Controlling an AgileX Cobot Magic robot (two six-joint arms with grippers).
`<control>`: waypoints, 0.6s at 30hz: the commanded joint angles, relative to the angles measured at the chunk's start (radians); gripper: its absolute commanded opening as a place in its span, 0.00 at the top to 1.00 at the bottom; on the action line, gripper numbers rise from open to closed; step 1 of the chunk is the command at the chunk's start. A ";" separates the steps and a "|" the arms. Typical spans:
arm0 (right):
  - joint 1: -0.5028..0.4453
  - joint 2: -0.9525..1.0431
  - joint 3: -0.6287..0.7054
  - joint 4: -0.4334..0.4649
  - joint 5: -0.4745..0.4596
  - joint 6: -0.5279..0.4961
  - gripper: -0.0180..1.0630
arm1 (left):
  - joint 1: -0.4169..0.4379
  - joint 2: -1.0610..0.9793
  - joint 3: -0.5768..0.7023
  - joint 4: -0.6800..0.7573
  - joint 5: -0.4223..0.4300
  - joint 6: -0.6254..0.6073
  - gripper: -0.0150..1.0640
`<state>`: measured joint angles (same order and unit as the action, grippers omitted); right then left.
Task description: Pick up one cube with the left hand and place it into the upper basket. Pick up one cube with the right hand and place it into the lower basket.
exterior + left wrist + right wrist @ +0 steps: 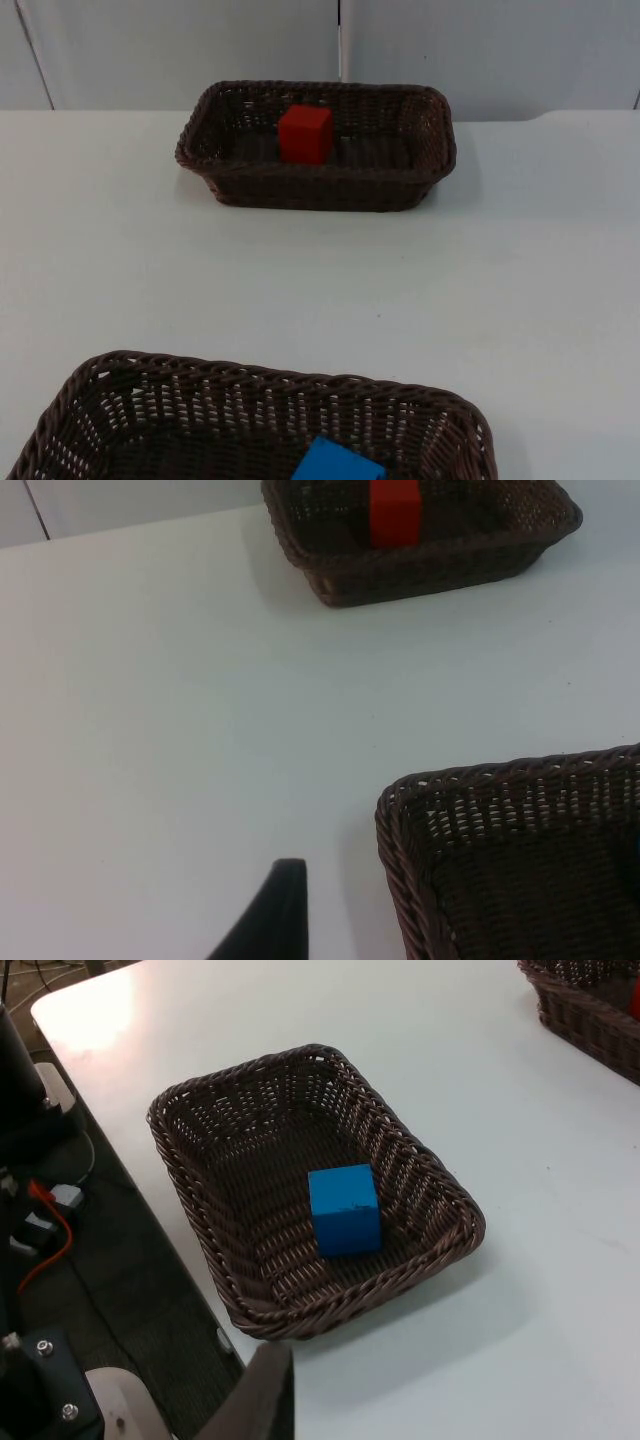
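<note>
I'm looking down on the white table (320, 290), which runs back to the grey partition wall (200, 50). Nearest me is the lower basket (130, 420), dark brown wicker, rectangular, cut off by the picture's edge in the top view; the right wrist camera gives me the whole of it (250, 1130), sitting close to the table's edge. Further back, right up near the wall, is the upper basket (420, 150), the same weave and shape, well apart from the lower one with bare table between them.

Inside the upper basket stands the red cube (305, 133), upright on the basket floor, a little left of its middle. The left wrist camera catches it too (394, 512), down behind the basket's near wall. In the lower basket lies the blue cube (345, 1210), resting on the floor of the basket toward one long side wall; from above I get just a corner of it (335, 462).

The left gripper hangs over bare table beside the lower basket's corner, one black fingertip (270, 915) in sight. The right gripper sits off past the table's edge, one fingertip (262, 1400) showing. How wide either set of fingers stands, I honestly cannot tell.
</note>
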<state>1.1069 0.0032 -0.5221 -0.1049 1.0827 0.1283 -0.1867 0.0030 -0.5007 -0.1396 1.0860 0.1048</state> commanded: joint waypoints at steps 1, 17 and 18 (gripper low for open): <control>0.004 -0.003 0.005 0.003 -0.002 -0.008 0.01 | 0.003 -0.003 0.006 -0.003 -0.011 -0.006 0.01; 0.004 -0.003 0.005 0.003 -0.002 -0.008 0.01 | 0.155 -0.003 0.006 0.001 -0.011 -0.006 0.01; 0.004 -0.003 0.005 0.003 -0.002 -0.008 0.01 | 0.155 -0.003 0.006 0.001 -0.011 -0.006 0.01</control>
<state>1.1069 0.0032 -0.5221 -0.1049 1.0827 0.1283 -0.0381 0.0030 -0.5007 -0.1396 1.0860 0.1048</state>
